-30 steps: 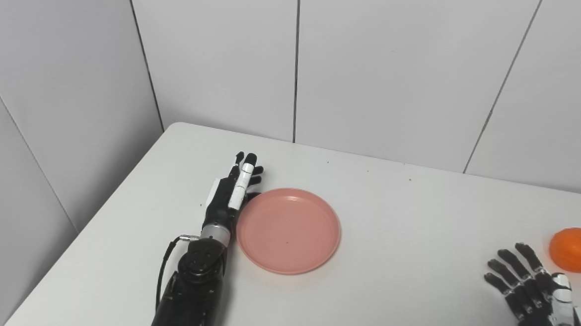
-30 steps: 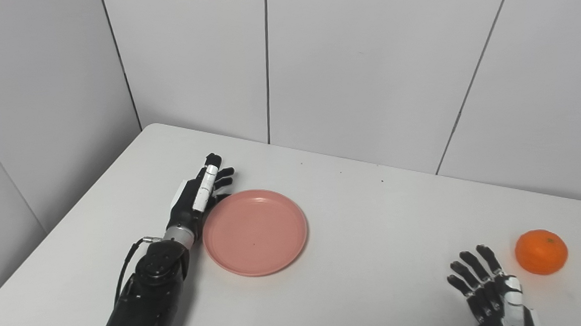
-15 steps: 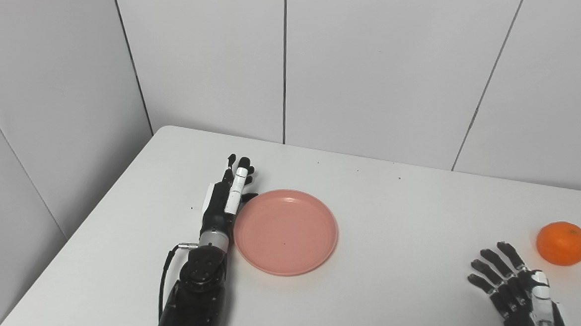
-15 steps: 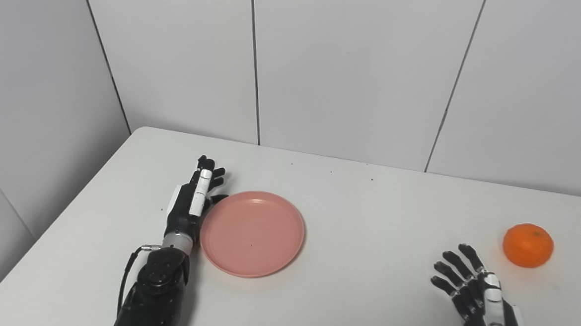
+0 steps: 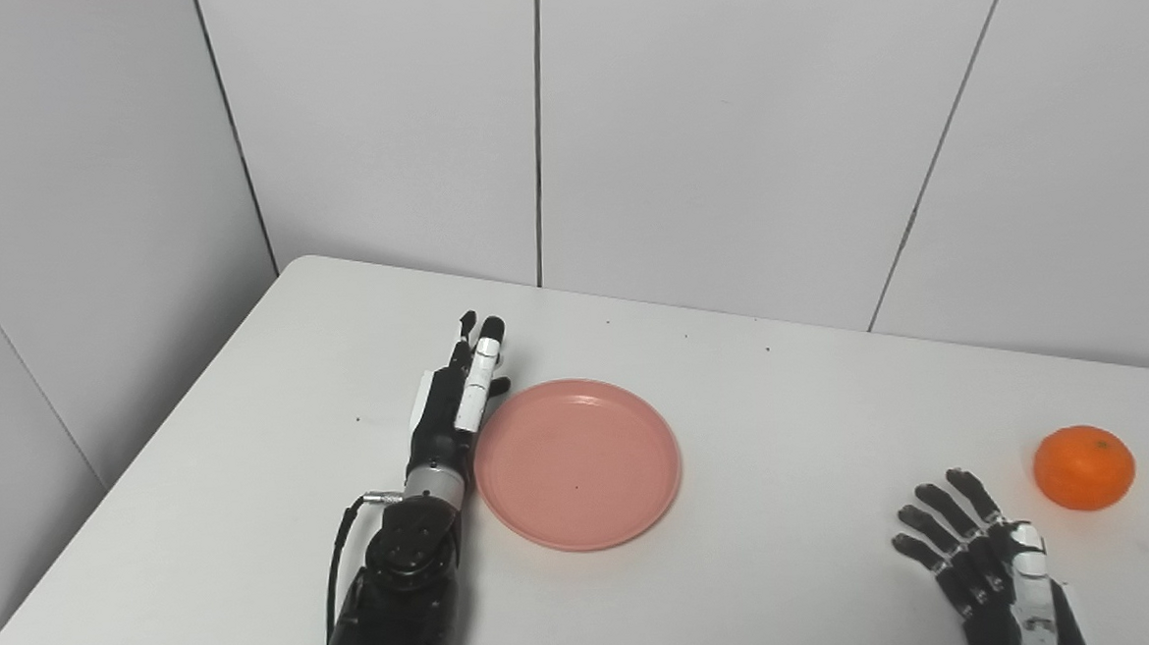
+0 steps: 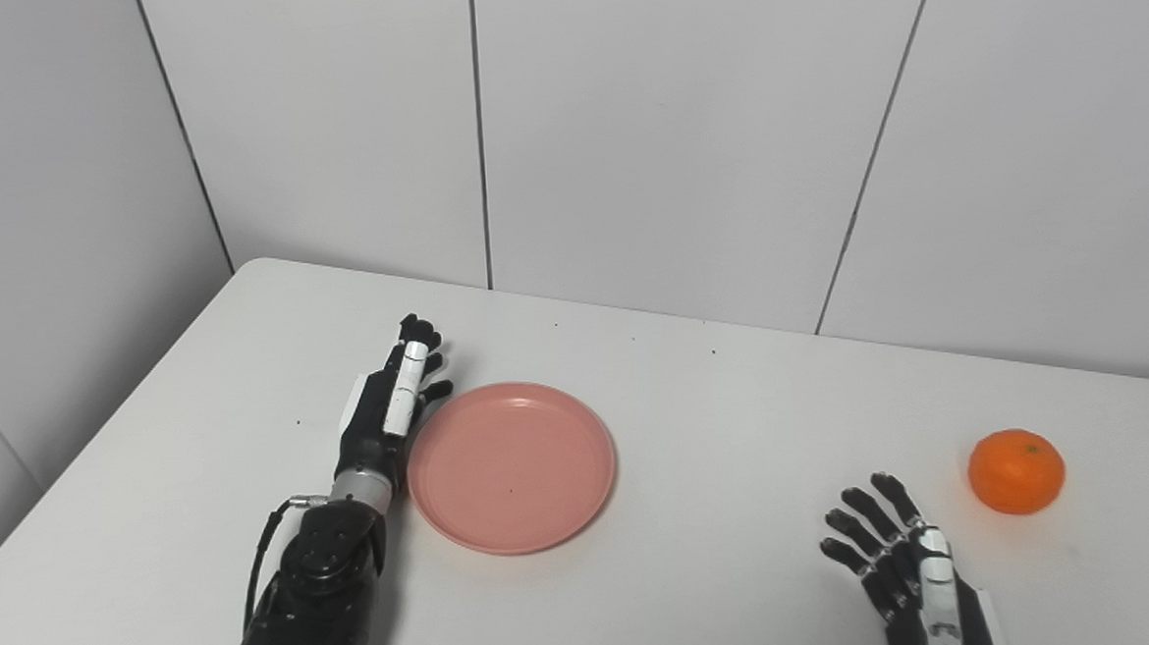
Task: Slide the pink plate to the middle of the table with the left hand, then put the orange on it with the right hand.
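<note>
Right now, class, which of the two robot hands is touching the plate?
The left robot hand: it lies edge-on along the plate's left rim. The right robot hand is spread open near the orange, well apart from the plate.

Bare tabletop lying between the hands

The left hand (image 5: 453,404) is pressing against the pink plate (image 5: 578,463) at its 9 o'clock rim; bare table (image 5: 789,469) is stretching toward 3 o'clock, nothing standing between the right hand (image 5: 985,561) and the orange (image 5: 1084,467) at its 1 o'clock.

left hand (image 6: 383,418) beside pink plate (image 6: 511,466), orange (image 6: 1016,470) apart
</note>
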Robot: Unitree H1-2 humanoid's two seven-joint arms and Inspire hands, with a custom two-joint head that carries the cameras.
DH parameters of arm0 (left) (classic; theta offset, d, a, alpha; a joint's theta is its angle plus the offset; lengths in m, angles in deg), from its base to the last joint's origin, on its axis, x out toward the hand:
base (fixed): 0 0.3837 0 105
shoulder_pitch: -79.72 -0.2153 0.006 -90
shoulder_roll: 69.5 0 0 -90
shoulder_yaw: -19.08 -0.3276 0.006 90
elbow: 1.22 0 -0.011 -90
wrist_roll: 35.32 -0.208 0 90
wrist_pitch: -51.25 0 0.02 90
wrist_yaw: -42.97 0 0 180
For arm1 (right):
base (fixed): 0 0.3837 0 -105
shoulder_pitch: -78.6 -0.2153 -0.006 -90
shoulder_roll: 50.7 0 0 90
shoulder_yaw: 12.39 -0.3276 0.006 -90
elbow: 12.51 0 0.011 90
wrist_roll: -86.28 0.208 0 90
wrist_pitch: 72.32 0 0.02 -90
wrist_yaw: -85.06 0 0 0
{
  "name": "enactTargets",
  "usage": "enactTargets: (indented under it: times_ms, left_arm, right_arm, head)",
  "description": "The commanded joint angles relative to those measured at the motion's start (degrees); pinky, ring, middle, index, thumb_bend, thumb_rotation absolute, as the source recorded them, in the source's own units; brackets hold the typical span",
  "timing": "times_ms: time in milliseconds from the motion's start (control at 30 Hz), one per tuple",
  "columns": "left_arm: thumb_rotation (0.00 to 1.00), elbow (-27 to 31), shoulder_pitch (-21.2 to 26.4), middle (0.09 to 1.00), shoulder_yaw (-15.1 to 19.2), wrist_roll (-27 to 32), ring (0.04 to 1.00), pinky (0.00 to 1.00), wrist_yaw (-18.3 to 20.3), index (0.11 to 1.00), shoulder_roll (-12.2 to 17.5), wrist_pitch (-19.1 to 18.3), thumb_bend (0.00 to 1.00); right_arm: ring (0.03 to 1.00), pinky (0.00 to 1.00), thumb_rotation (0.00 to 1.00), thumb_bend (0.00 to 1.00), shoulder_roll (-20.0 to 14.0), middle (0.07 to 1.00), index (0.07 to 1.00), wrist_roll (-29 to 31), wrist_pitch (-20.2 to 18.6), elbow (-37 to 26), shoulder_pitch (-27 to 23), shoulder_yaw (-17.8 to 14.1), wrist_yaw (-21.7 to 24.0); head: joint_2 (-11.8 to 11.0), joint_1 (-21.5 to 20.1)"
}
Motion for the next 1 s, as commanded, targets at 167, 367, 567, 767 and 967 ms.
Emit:
enactTargets:
  times_ms: [167,367,567,767,967]
  left_arm:
    - [1.00,0.99,0.81,0.954,-2.23,1.03,0.965,0.87,2.28,1.000,-2.58,-3.03,0.71]
    - [0.99,0.57,0.76,0.958,-2.81,1.78,0.970,0.89,2.82,1.000,-3.96,-3.47,0.72]
    - [0.99,0.06,0.54,0.951,-3.12,2.00,0.963,0.87,2.85,1.000,-4.40,-3.28,0.71]
    - [0.99,-0.34,0.44,0.953,-2.87,3.38,0.975,0.88,2.98,1.000,-4.90,-2.12,0.71]
    - [1.00,-1.86,0.33,0.949,-3.63,2.99,0.974,0.87,2.38,1.000,-5.22,-0.71,0.70]
  right_arm:
    - [0.770,0.73,0.90,0.72,2.36,0.802,0.864,-0.80,-0.30,2.36,2.54,1.41,-0.04]
    - [0.778,0.74,0.87,0.72,2.61,0.806,0.874,-0.97,-0.46,2.23,2.54,1.38,0.12]
    - [0.771,0.73,0.82,0.75,3.16,0.798,0.859,-1.73,-0.12,2.49,2.30,1.46,-0.26]
    - [0.764,0.72,0.80,0.78,3.80,0.791,0.851,-2.22,0.02,2.67,2.25,1.62,-0.34]
    - [0.752,0.71,0.77,0.81,4.48,0.777,0.838,-2.41,0.07,3.07,2.12,1.57,-0.34]
  head:
    - [-0.82,-1.91]
    - [-0.88,-2.24]
    - [-0.42,-4.08]
    - [-0.25,-5.69]
    - [-0.22,-6.88]
